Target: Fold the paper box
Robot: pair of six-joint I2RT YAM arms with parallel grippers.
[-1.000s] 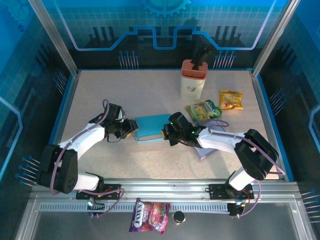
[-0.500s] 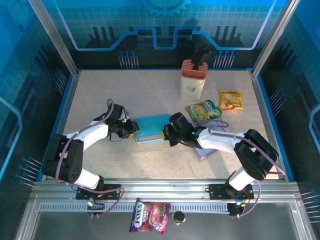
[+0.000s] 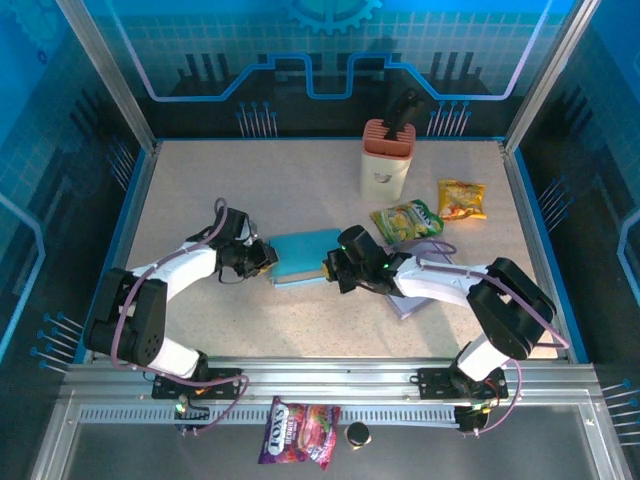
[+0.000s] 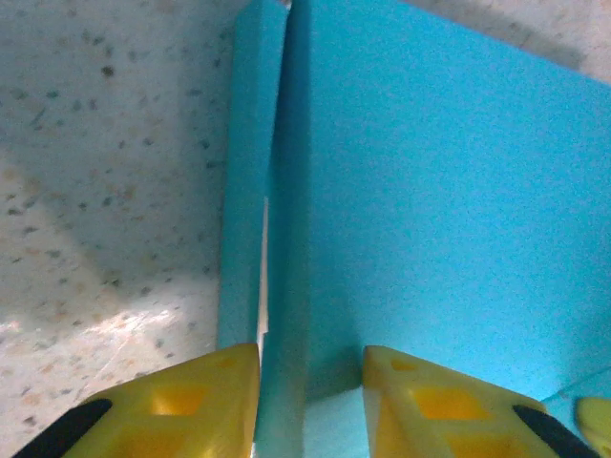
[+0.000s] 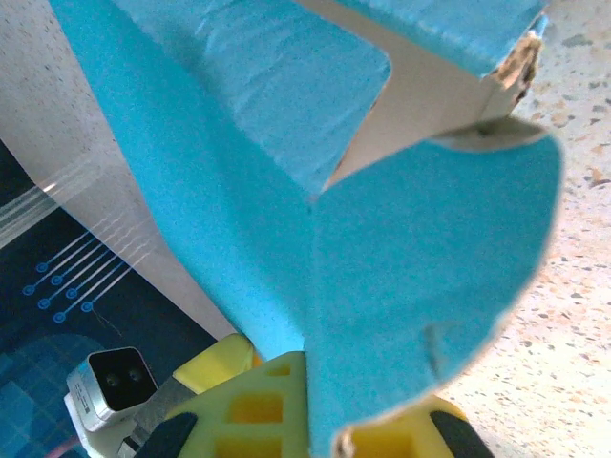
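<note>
Speckled beige bench [image 3: 300,190] inside the blue-walled cell, and near its middle lies the turquoise paper box [image 3: 305,256], stretched between the two arms. Over the last second the left arm has swung its elbow inward and nudged the left end effector [image 3: 262,256] a touch closer to the box's left end; the box itself and the right arm look unmoved. From the left wrist, yellow fingers [image 4: 205,396] sit either side of a narrow side panel that fills the gap between them, so I'd call that end effector partly open astride the box's edge. The right end effector [image 3: 335,268] is nipped tight on the rounded tuck flap [image 5: 430,248], which stands open beside the box's pale inside (the end is plainly not tucked yet). My guess is that the left arm's shift was a brace, steadying the box so the right can fold the flap in.
</note>
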